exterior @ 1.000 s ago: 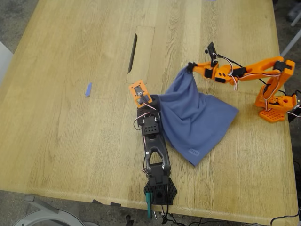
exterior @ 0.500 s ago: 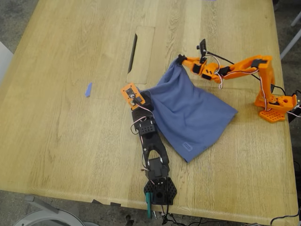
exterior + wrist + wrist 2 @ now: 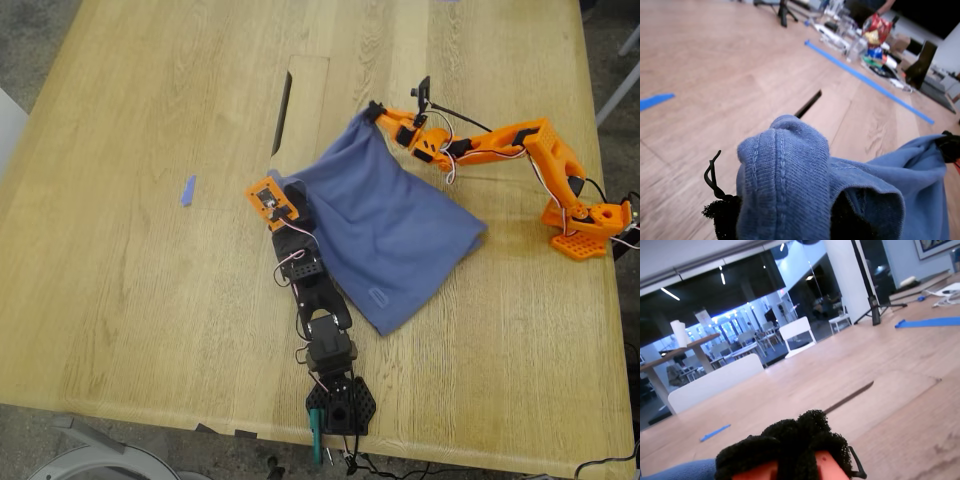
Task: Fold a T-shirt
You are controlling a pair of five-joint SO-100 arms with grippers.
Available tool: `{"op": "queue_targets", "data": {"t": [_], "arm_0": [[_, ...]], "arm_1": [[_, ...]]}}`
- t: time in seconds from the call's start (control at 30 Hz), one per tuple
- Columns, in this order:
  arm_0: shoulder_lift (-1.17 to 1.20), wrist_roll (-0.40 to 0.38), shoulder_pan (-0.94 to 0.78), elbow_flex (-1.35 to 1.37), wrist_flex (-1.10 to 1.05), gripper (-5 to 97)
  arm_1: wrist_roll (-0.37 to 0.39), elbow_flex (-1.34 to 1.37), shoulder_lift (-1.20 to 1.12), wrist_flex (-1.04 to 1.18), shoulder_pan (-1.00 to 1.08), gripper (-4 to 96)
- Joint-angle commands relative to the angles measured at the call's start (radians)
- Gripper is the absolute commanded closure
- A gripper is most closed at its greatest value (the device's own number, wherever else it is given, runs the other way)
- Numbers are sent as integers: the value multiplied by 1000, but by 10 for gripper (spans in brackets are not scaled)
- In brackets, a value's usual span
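The slate-blue T-shirt (image 3: 390,225) lies bunched on the wooden table (image 3: 150,280), lifted at two corners. My first gripper (image 3: 275,198), orange on the black arm, is shut on a hemmed fold of the T-shirt (image 3: 785,185) at the cloth's edge on the exterior view's left. My second gripper (image 3: 374,112), on the orange arm, is shut on the cloth's far corner. Its black padded fingertips (image 3: 790,440) are pressed together, with a bit of the T-shirt (image 3: 675,471) beside them. A small logo shows on the cloth.
A dark slot (image 3: 283,100) in an inset panel lies just beyond both grippers. A small blue tape scrap (image 3: 188,190) sits toward the exterior view's left. The black arm's base (image 3: 340,405) stands at the near edge, and the orange arm's base (image 3: 585,225) at the exterior view's right.
Both grippers have moved toward the exterior view's left and farther up the table, dragging the T-shirt with them. The orange arm has stretched out further.
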Motion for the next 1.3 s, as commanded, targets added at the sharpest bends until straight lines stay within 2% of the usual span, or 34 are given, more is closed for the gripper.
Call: {"op": "queue_targets", "data": {"t": [0.0,0.13,0.27,0.47,0.67,0.93,1.27], "arm_0": [[11,3,-51,-49,-130,919],[-46,5,-71,-66,-163,919],[-40,-3,-52,-87,-133,919],[95,-2,-18,-91,35,919],[270,-8,-9,-86,291,919],[454,0,8,-92,614,919],[614,0,98,-92,877,919]], "arm_1": [[-6,-118,-9,17,29,913],[-2,-201,-72,51,51,913],[11,-175,-54,63,55,913],[9,-80,66,130,58,913],[17,-9,198,256,58,913],[25,132,390,456,57,913],[15,305,650,739,26,913]]}}
